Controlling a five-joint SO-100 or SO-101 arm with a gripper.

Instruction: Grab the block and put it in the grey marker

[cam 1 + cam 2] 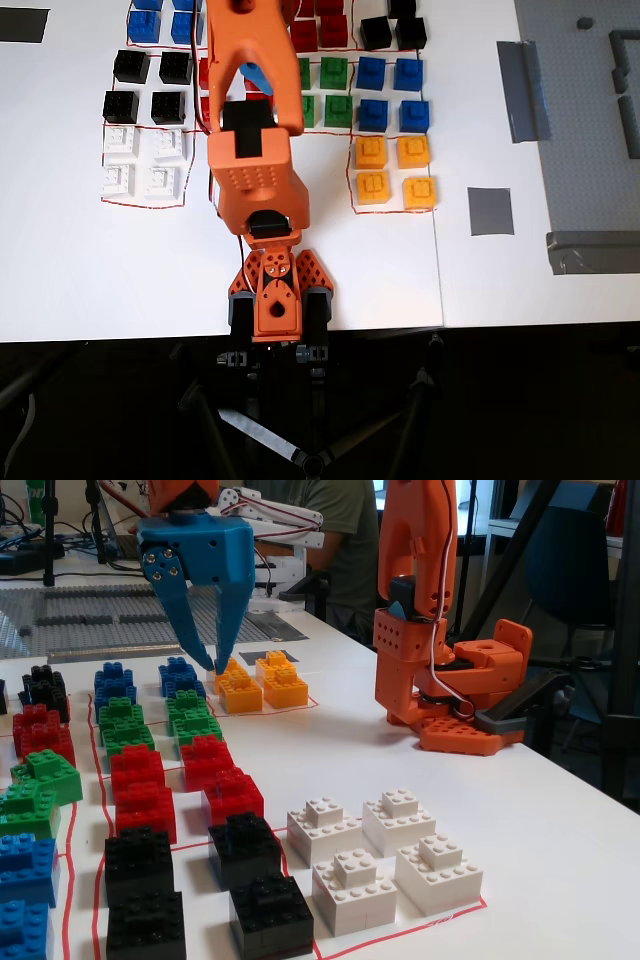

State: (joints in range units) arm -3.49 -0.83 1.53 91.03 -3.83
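Observation:
Several yellow blocks sit in a square group, right of the arm in the overhead view and at the back in the fixed view. The grey marker is a small flat square patch to the right of them, with nothing on it. My blue gripper hangs low over the rows of coloured bricks, fingers pointing down, tips together and holding nothing. In the overhead view the orange arm hides most of the gripper. Only a bit of its blue shows, over the red bricks, well left of the yellow blocks.
Black, white, red, green and blue bricks stand in red-outlined groups around the arm. The arm's base sits at the table's front edge. Grey tape strips and a grey baseplate lie at the right.

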